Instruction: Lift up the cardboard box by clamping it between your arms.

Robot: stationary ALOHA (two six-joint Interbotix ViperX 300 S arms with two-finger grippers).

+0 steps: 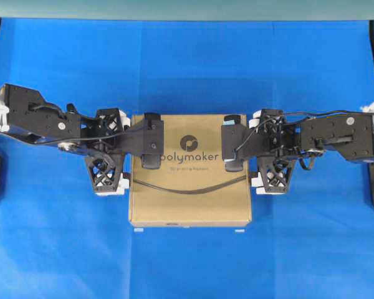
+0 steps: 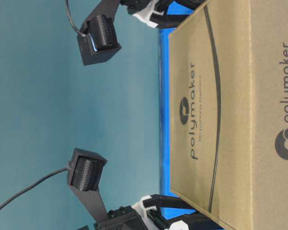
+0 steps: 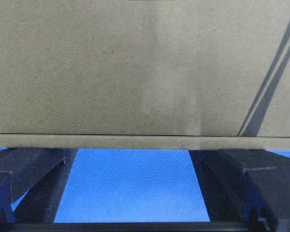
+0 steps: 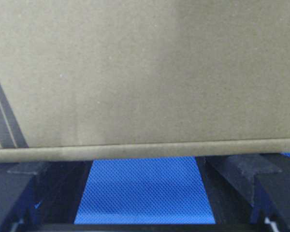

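While both grippers — left gripper (image 1: 111, 149), right gripper (image 1: 268, 149) — are spread wide, holding nothing, the polymaker cardboard box (image 1: 190, 196) is judged stiff, light, smooth-sided — best clamped at opposite side walls.

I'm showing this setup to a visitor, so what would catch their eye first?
The flat tan cardboard box printed "polymaker" sits mid-frame on the bright blue table cover. Two black robot arms flank it, the left claw and right claw open at its side edges, their wrist cameras above its top.
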